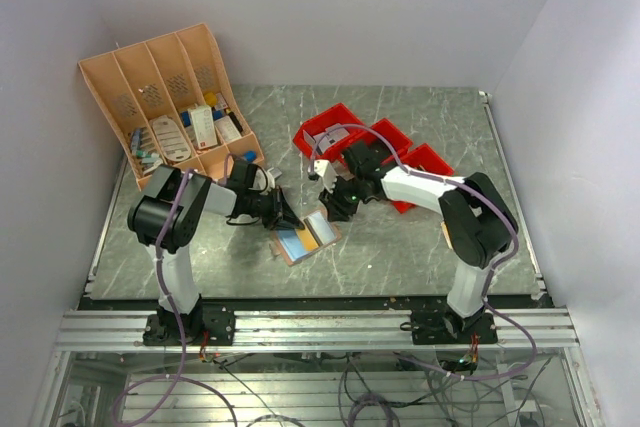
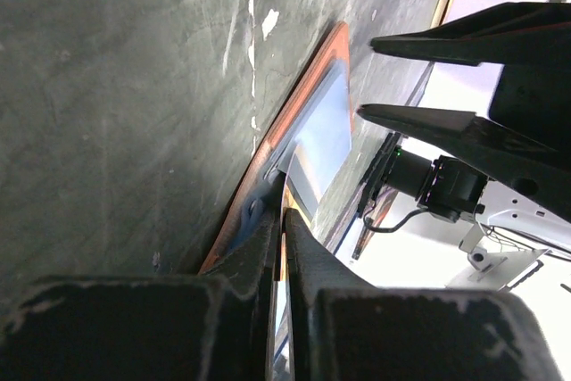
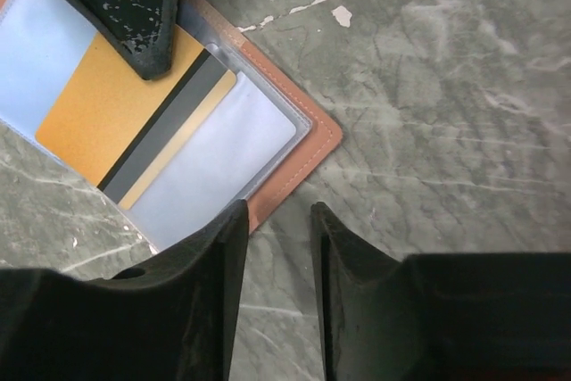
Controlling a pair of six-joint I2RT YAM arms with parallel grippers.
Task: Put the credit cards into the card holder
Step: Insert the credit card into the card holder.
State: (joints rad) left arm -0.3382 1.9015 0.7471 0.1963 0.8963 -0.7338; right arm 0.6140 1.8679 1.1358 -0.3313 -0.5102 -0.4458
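Shows the card holder (image 1: 305, 237) open flat on the table (image 3: 428, 131), one edge pinched by the left gripper (image 2: 284, 220), with an orange card (image 3: 107, 113) partly inside its clear sleeve. Shows the right gripper (image 3: 278, 211) slightly spread, empty, at the holder's corner, bare table ahead. Places red bins (image 1: 350, 132) close behind it, a slotted rack (image 1: 165, 97) behind the left.

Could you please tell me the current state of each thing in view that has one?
card holder: open on the table, one leaf pinched by the left gripper.
orange card: stripe side up, partly under the holder's clear sleeve.
left gripper: shut on the card holder.
right gripper: open, empty, at the holder's corner.
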